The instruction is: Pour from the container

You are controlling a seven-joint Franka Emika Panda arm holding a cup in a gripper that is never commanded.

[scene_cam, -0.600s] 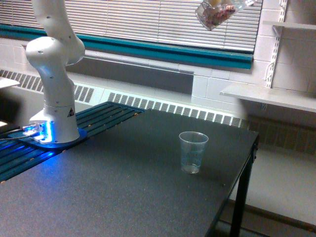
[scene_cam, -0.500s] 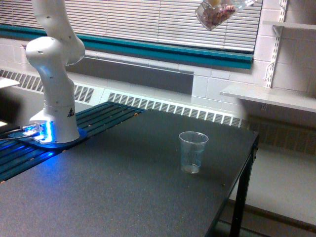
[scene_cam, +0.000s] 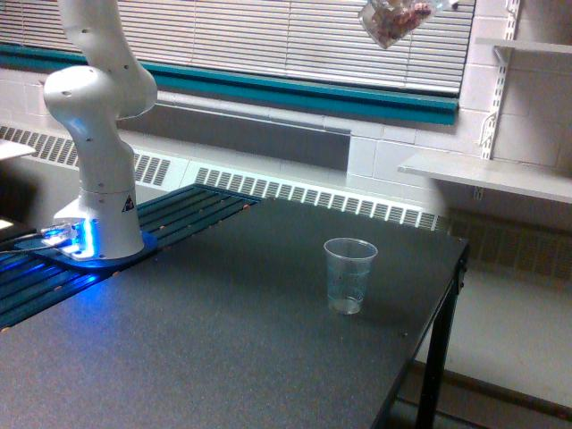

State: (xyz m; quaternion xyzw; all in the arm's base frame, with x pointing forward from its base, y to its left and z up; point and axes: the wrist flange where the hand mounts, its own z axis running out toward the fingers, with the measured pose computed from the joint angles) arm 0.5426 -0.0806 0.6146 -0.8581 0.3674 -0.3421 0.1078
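Observation:
The container (scene_cam: 393, 20) hangs tilted at the very top of the exterior view, high above the table, a clear vessel with reddish-brown bits inside. Its upper part is cut off by the frame edge. Only a pale sliver of my gripper (scene_cam: 441, 4) shows beside it at the top edge, holding it aloft. A clear tapered drinking cup (scene_cam: 349, 275) stands upright on the dark table (scene_cam: 223, 340), below the container and a little to the exterior view's left. It looks empty.
The white arm base (scene_cam: 98, 179) stands on a blue-lit mount at the exterior view's left. The table's edge (scene_cam: 447, 304) drops off just right of the cup. White wall shelves (scene_cam: 487, 174) sit at the right, with blinds and a radiator behind.
The container has risen slightly toward the top edge, so more of it is cut off. The cup has not moved.

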